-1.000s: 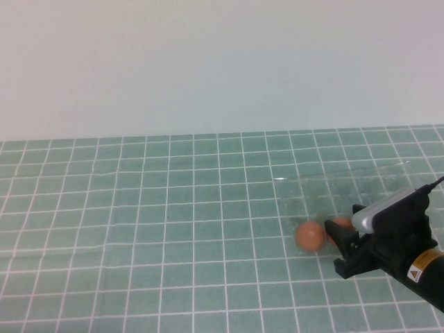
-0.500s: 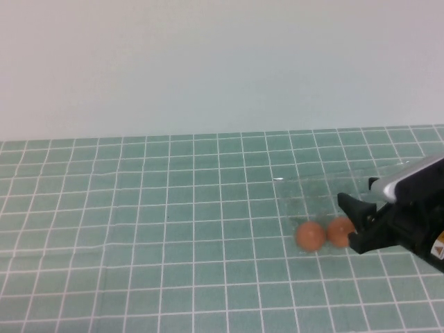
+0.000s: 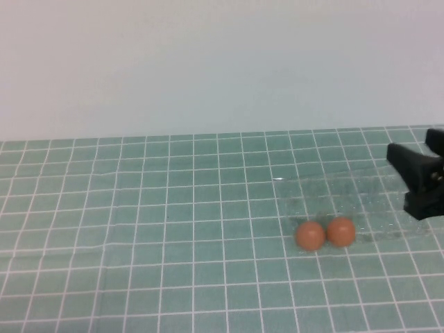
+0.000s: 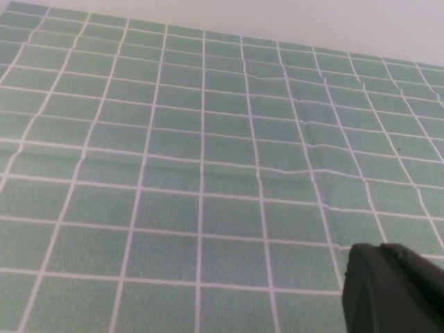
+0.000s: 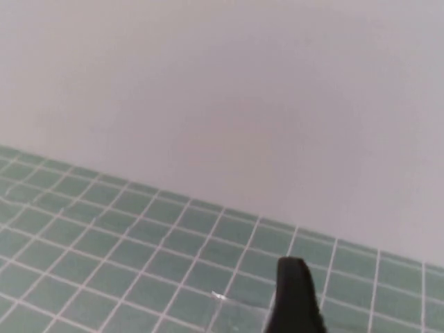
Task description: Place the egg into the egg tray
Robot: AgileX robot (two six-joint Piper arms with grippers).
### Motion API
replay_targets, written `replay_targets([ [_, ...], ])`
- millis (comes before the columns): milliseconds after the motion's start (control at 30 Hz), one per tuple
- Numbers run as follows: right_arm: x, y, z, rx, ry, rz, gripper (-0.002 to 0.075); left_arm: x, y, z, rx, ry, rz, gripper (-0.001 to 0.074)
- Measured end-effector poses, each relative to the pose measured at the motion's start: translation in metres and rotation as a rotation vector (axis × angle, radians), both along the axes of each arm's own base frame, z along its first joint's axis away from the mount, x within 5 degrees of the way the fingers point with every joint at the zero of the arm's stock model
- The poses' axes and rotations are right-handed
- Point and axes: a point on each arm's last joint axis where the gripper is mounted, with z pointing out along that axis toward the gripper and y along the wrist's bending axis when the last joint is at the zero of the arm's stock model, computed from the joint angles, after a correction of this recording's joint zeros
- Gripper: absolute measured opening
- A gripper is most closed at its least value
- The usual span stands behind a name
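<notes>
- two eggs on the green gridded worktop, right of centre, side by side and touching or nearly so.
- egg on the right, deeper orange, free of any grip; paler egg just to its left.
- tray clear, seen only as glints; spreads behind and to the right of the eggs. cannot tell if the egg rests in a cup at its near edge or just beside it.
- right pincer at the right edge of the high view, raised, well apart from the eggs; two dark fingers spread, nothing between them.
- left pincer only a dark tip in the left wrist view, over bare grid; open or closed: cannot tell.
</notes>
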Motion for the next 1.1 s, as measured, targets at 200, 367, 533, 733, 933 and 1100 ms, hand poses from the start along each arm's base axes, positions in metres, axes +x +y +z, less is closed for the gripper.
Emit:
replay_targets([
  [200,-0.01,-0.004,0.016,0.024,-0.061,-0.001,0.0451,0.0,0.0,0.0,0.0,0.0,0.0,-0.0001],
  [367,-0.008,-0.003,0.011,0.013,-0.036,-0.002,0.0451,0.0,0.0,0.0,0.0,0.0,0.0,-0.0001],
  [533,-0.003,-0.001,0.002,-0.003,0.004,-0.003,0.0451,0.0,0.0,0.0,0.0,0.0,0.0,-0.0001],
  [733,-0.001,-0.005,-0.001,0.04,0.054,-0.046,0.0451,0.0,0.0,0.0,0.0,0.0,0.0,-0.0001],
  [933,-0.02,-0.027,0.005,-0.073,0.143,-0.103,0.0451,0.0,0.0,0.0,0.0,0.0,0.0,-0.0001],
  [1100,-0.065,-0.063,0.024,-0.117,0.168,-0.248,0.0451,0.0,0.0,0.0,0.0,0.0,0.0,-0.0001],
])
